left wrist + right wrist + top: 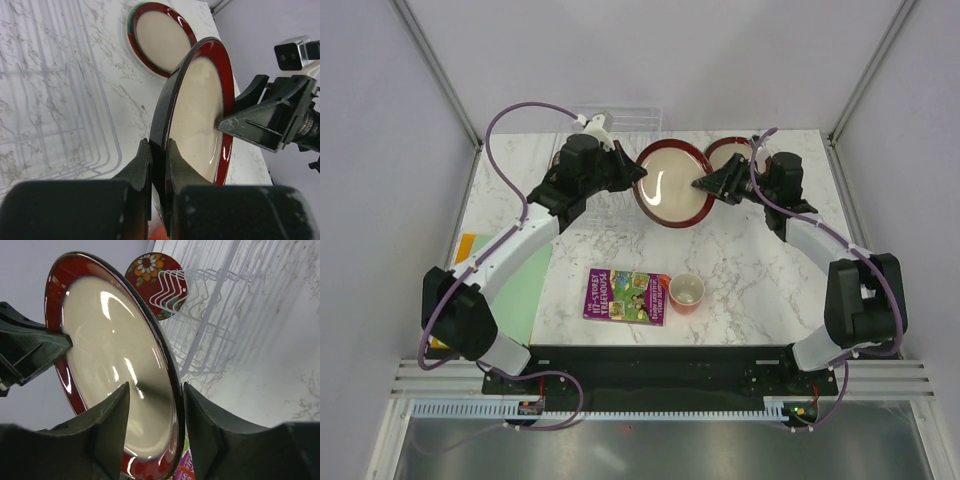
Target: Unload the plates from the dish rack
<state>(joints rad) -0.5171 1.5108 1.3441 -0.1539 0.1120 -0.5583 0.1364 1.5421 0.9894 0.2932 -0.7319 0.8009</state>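
My left gripper (159,145) is shut on the near rim of a large plate (200,115) with a dark red rim and cream centre, holding it roughly level above the table. In the top view this plate (673,185) hangs between both arms. My right gripper (156,386) is open and straddles the plate's opposite rim (105,355), one finger clear of the cream face, the other close behind its back. A second red-rimmed plate (730,152) lies flat at the back right. A small flowered red plate (150,275) stands in the clear dish rack (200,305).
The dish rack (620,120) sits at the back left, under my left arm. An orange cup (686,292) and a purple book (626,295) lie near the front middle. A green mat (525,290) covers the front left.
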